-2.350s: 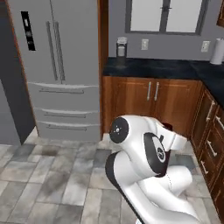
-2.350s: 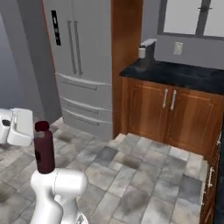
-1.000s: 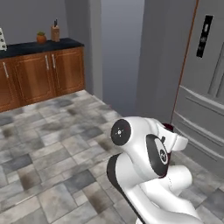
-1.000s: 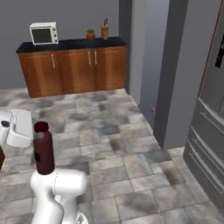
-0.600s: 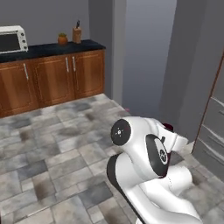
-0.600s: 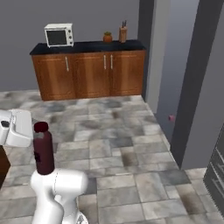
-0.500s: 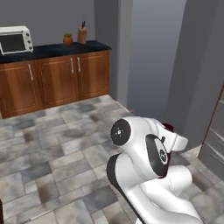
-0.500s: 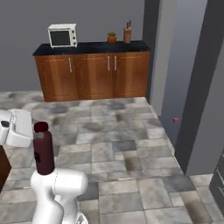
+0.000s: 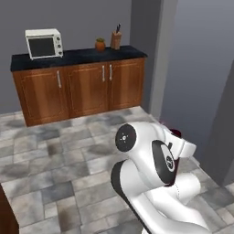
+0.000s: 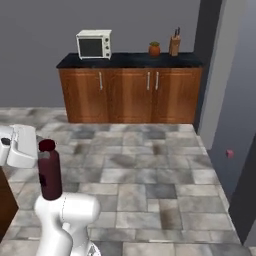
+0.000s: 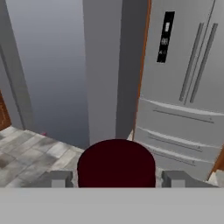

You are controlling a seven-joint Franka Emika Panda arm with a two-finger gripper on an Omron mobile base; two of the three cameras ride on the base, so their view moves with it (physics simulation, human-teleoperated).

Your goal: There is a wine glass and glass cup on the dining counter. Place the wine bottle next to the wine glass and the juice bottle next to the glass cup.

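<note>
A: Where did we have the juice bottle (image 10: 49, 170)?

B: Upright, pinched by the gripper (image 11: 116, 179), far from any dining counter.

A: Risk?

B: While the base drove, a jolt could have tipped or slipped it.

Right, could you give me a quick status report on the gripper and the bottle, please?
Gripper shut on the juice bottle, held upright. Dining counter and glasses not in sight. Open tiled floor ahead, nothing in the way.
</note>
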